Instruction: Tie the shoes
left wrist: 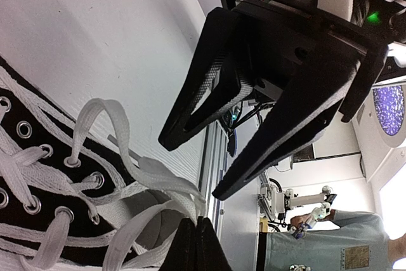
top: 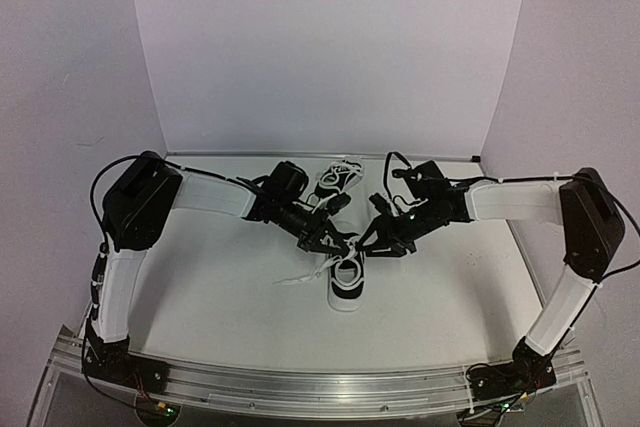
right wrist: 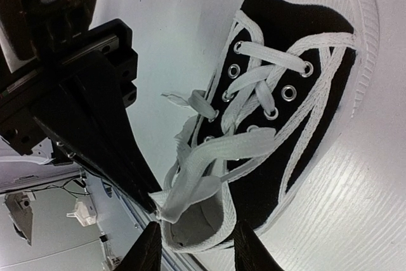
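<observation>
One black sneaker (top: 348, 289) with a white sole lies at the table's middle, its white laces (top: 300, 277) trailing left. My left gripper (top: 335, 241) hangs just above its heel end. In the left wrist view it (left wrist: 197, 221) is shut on a loop of white lace (left wrist: 166, 182) over the shoe's opening (left wrist: 38, 176). My right gripper (top: 372, 244) is open. In the right wrist view its fingers (right wrist: 151, 245) stand on either side of the shoe's heel collar (right wrist: 209, 233), not touching the lace (right wrist: 209, 157). The second sneaker (top: 335, 182) lies at the back.
The two grippers are nearly tip to tip over the shoe; the open right gripper (left wrist: 193, 169) fills the left wrist view and the left gripper's body (right wrist: 82, 112) fills the left of the right wrist view. An aluminium rail (top: 320, 382) edges the table's near side.
</observation>
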`<state>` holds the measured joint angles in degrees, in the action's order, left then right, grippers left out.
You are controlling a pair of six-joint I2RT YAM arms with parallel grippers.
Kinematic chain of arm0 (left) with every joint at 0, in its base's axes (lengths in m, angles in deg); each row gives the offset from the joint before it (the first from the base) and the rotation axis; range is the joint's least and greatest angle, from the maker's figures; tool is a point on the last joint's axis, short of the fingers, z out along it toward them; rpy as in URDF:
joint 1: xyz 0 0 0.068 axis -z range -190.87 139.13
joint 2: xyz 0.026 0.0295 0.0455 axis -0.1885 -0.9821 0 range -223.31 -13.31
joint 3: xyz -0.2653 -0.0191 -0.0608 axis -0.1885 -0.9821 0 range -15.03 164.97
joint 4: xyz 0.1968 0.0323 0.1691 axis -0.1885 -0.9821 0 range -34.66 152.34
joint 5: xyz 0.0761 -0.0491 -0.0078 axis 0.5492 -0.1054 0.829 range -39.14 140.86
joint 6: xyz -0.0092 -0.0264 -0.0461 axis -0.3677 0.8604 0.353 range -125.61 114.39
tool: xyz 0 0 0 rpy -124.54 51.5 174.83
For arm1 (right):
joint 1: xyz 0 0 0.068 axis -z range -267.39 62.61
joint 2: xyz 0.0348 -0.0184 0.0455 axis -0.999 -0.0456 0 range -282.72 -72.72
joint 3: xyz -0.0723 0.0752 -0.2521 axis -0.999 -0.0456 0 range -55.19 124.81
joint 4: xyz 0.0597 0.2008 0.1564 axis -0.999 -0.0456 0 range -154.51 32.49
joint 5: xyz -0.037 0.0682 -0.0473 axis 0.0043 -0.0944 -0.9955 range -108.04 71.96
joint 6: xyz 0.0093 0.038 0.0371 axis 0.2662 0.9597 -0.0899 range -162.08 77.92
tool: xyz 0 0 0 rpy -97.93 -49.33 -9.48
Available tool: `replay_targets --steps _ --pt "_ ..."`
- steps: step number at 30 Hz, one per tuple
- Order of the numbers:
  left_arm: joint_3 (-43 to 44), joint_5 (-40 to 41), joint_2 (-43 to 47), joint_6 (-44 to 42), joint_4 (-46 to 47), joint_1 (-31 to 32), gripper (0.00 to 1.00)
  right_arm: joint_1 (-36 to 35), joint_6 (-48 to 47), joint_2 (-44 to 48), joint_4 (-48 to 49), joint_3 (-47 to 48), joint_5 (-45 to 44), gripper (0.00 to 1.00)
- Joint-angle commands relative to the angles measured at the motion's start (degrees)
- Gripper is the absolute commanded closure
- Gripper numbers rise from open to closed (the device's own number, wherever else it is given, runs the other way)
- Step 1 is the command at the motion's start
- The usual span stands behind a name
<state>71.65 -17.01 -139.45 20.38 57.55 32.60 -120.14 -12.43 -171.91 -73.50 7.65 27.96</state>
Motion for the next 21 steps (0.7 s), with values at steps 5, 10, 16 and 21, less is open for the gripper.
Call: replay_targets --steps 5,10,16,21 --pt "3.09 -3.27 -2.12 2.31 2.40 0.18 1.00 0.32 -17.28 14.09 1.73 -4.14 -15.27 0.63" --pt "4.33 -5.41 -3.04 2.44 1.48 0.14 1.00 0.28 -25.97 20.71 8.31 -9.89 -20.29 0.59" --pt "5.09 -6.83 -3.63 1.45 0.16 -0.24 1.00 -0.25 -37.13 24.83 14.37 -14.96 -25.49 0.51" --pt "5.81 -7.46 -4.17 1.26 -0.18 -0.68 1.00 -1.62 -43.92 25.53 16.49 -17.34 -28.63 0.48"
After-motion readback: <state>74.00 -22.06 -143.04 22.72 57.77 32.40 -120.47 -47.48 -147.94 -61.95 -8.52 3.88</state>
